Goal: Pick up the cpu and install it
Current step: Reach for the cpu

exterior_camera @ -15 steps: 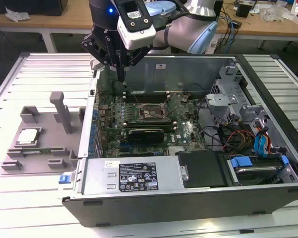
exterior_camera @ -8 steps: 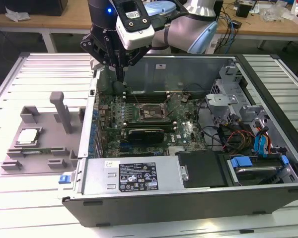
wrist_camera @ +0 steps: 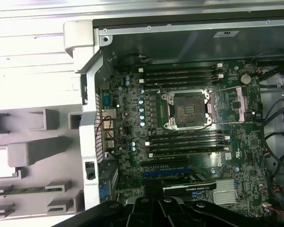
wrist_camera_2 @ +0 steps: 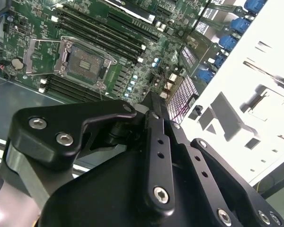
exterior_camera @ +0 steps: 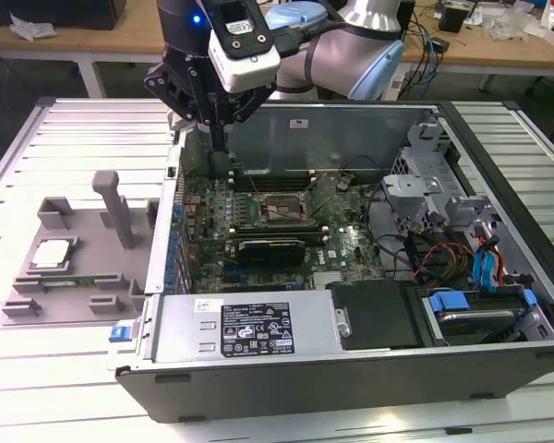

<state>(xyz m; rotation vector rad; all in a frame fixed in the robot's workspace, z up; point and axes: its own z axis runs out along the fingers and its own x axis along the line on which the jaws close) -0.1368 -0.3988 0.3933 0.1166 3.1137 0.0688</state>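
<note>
Cpu (exterior_camera: 54, 253) on fixture (exterior_camera: 83, 223) beside case (exterior_camera: 351, 378)

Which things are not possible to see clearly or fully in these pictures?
1. cpu: first wrist view, cut by the picture edge, partly behind a grey post.
2. socket contacts: exterior view, too small.
3. Part of the motherboard: second wrist view, hidden behind the end effector.

Slatted table (exterior_camera: 55, 369) — computer case (exterior_camera: 351, 369), grey fixture (exterior_camera: 92, 231)

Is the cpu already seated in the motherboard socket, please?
No, the socket stands empty, and the cpu lies on the grey fixture.
</note>
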